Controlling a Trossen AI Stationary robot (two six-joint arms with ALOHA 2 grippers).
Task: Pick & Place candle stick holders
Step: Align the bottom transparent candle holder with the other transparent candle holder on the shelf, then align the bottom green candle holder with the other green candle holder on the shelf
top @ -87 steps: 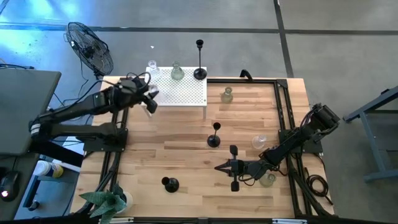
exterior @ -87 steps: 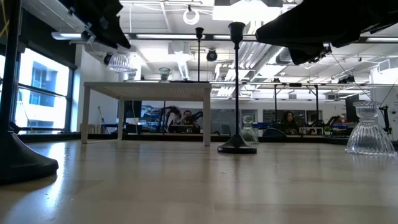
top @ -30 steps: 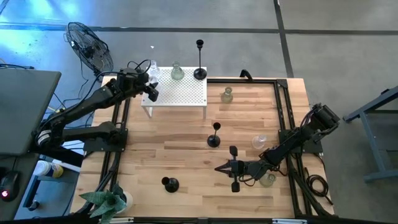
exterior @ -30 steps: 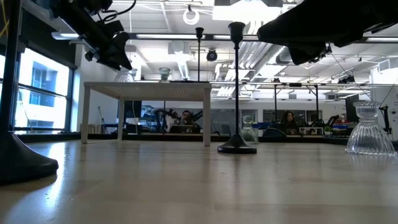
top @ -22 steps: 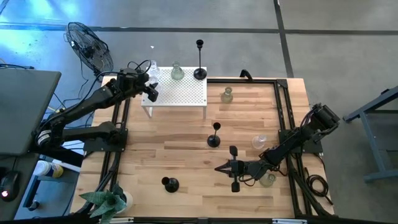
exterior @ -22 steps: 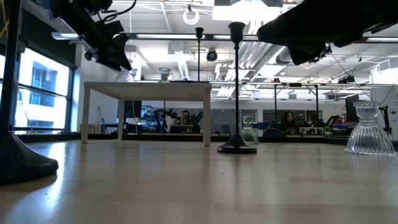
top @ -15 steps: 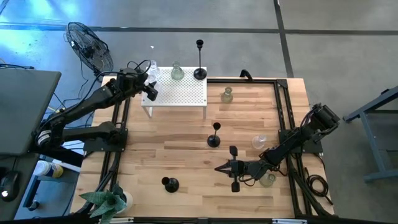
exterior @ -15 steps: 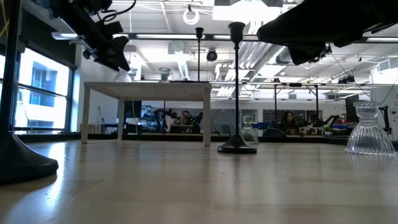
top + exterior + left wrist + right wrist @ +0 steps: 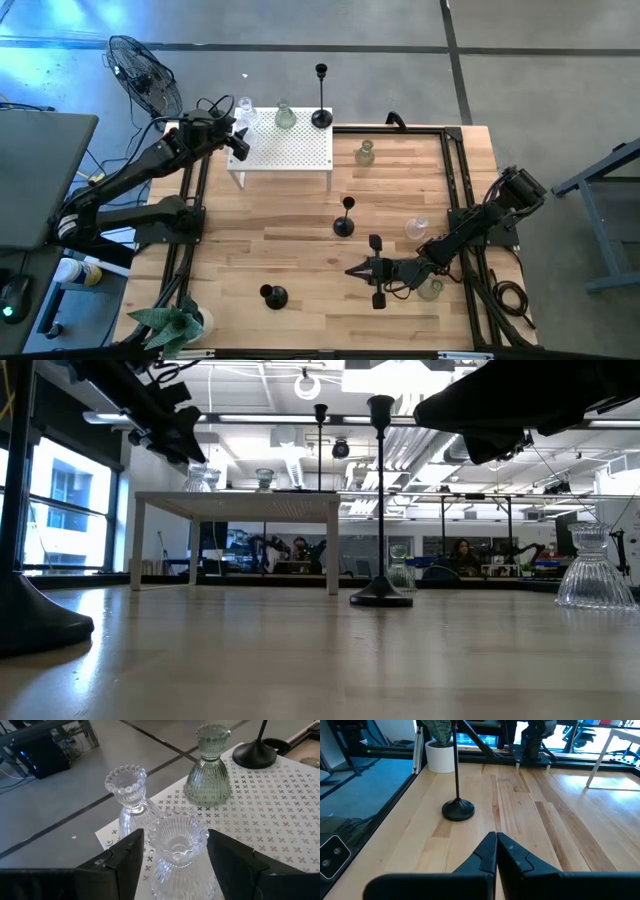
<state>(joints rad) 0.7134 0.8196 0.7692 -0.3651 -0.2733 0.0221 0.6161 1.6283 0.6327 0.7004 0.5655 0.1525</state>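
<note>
Over white perforated table's (image 9: 290, 150) far-left corner, left tool (image 9: 172, 851) spread wide around clear holder (image 9: 177, 847); right tool (image 9: 496, 851) shut over tabletop (image 9: 300, 250).

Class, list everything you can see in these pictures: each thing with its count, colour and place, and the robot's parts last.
Black candle stick holders, round base and thin stem: three, black; one on the white table, two on the wooden table.
Squat glass candle stick holders: six, clear or pale green; three on the white table, three on the wooden table's right half.
White perforated little table: one, white; far left of the wooden table.
Wooden table: one, light wood; centre.
Black floor fan: one, black; floor, far left.
Potted plant: one, green; near left corner.
Left gripper: open, astride a clear holder on the white table.
Right gripper: shut, low over the wooden table.
</note>
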